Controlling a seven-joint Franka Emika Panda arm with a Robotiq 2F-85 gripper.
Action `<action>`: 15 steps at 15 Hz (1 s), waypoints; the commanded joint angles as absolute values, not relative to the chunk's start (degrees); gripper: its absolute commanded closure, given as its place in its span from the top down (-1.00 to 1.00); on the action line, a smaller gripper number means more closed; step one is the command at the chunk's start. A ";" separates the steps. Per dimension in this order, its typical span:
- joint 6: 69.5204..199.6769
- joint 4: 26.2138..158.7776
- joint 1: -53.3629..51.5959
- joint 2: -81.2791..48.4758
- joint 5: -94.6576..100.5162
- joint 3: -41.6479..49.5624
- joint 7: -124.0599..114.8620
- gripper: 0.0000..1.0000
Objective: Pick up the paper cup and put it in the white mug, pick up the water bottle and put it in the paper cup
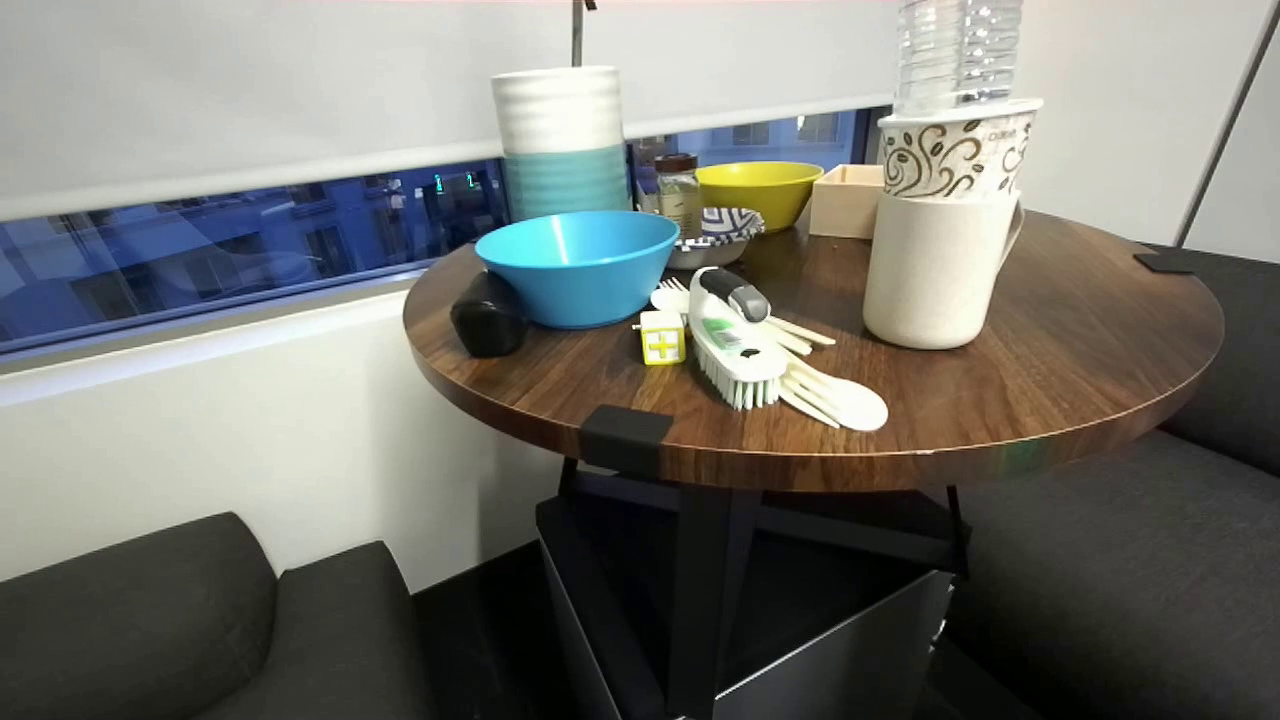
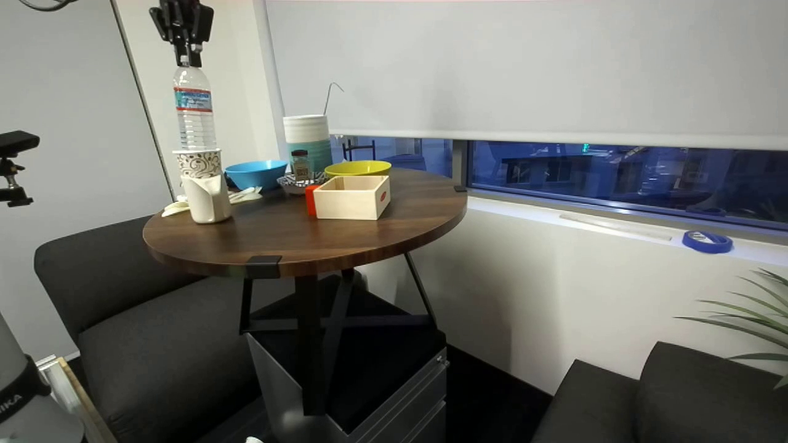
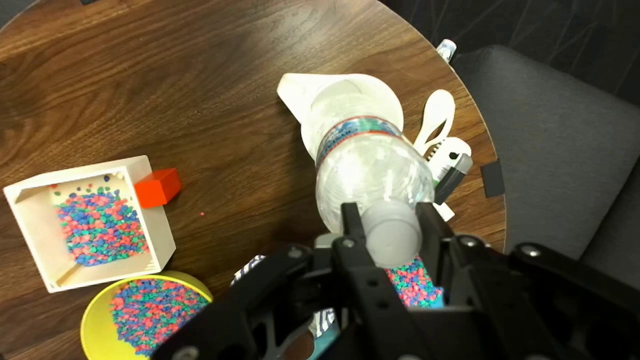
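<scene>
The clear water bottle [image 2: 196, 126] with a white cap stands nearly upright, leaning slightly, at the mouth of the patterned paper cup [image 2: 200, 164]. How deep its base sits is hidden by the cup's rim. The paper cup [image 1: 950, 160] sits in the top of the plain white mug [image 1: 935, 270], with its lower part hidden inside. The mug stands on the table. My gripper [image 2: 188, 60] is above, its fingers at the bottle's cap. In the wrist view the fingers [image 3: 388, 205] close on both sides of the cap. The bottle [image 3: 372, 170] hides most of the cup and mug there.
A scrub brush [image 1: 745, 350] and white utensils [image 1: 855, 405] lie near the mug. A blue bowl [image 1: 575, 290], yellow bowl [image 1: 760, 190], wooden box [image 2: 348, 202], red block [image 3: 157, 187], spice jar [image 2: 300, 165] and tall white-and-teal container [image 1: 565, 160] stand on the round table [image 2: 277, 237].
</scene>
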State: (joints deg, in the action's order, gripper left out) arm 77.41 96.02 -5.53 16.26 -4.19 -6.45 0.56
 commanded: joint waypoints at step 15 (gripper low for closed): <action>76.76 98.60 -5.92 16.36 -5.86 -6.04 2.21 -0.14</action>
State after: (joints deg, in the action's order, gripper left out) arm 77.23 98.69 -5.60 15.78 -4.31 -6.50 1.52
